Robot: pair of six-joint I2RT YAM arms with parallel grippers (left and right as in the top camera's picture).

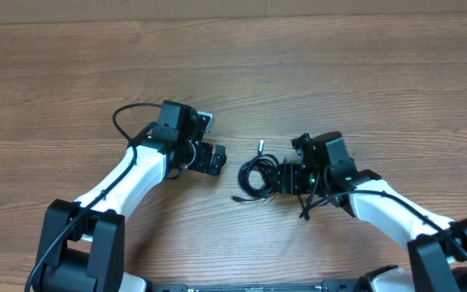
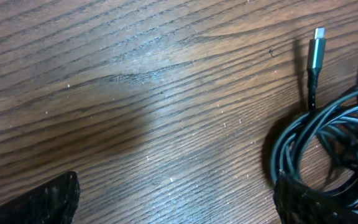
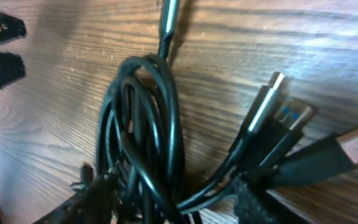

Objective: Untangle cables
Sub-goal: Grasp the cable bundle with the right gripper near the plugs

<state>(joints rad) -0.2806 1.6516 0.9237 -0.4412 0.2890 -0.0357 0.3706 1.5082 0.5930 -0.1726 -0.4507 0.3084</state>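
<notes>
Cables (image 3: pixel 174 124) look light, floppy and snag-prone, best pinched at a loop; right end effector (image 3: pixel 176 202) straddles them, whether clamped I cannot tell.

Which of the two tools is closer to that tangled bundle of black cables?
Right. The right tool straddles one end of the cable bundle; the left tool sits just off its other side.

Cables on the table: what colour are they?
Black; the cables show best in the right wrist view.

Left hand (image 1: pixel 212 139) spread wide; right hand (image 1: pixel 282 177) low, pointing left.
</notes>
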